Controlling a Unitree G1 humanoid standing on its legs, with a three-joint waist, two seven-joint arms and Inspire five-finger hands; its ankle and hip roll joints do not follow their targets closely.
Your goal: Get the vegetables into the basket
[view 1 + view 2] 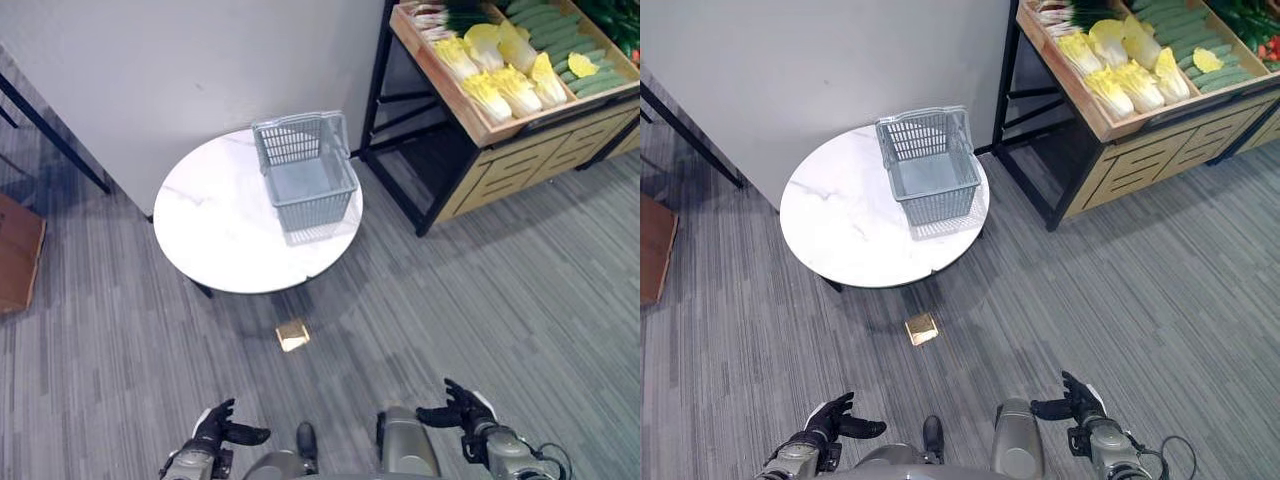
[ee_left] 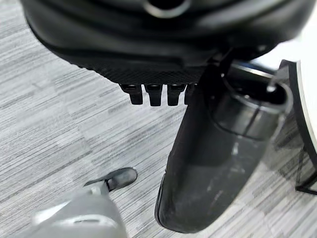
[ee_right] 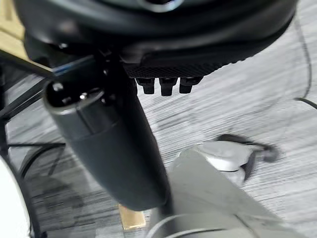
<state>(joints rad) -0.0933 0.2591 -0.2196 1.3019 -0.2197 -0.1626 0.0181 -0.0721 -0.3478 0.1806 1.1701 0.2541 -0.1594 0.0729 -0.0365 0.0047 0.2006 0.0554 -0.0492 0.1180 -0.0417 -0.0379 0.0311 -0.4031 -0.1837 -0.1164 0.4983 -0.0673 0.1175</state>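
You have the round white marble-look table as your anchor. Behind and to the right of it stands the slanted wooden produce shelf on a black metal frame, tilted towards you so the stock faces the picker. On the table's far right part sits one grey plastic mesh basket, upright with its handle folded back against the far rim — mouth clear for loading, and nothing shows inside it.

The vegetables wait on the shelf, well apart from the basket: a cluster of pale yellow-green napa cabbages, roughly eight, though they overlap too much to count surely; a stack of long dark green cucumbers beside them, too many to number; and some green onions at the far end. On the grey striped carpet just in front of the table lies one small brass-coloured square floor plate.

Your two hands hang low, near you and well short of the table. The left hand has its fingers relaxed and spread and holds nothing; the right hand is likewise loose and empty. I judge that nothing is loaded yet, so you must go to the shelf first.
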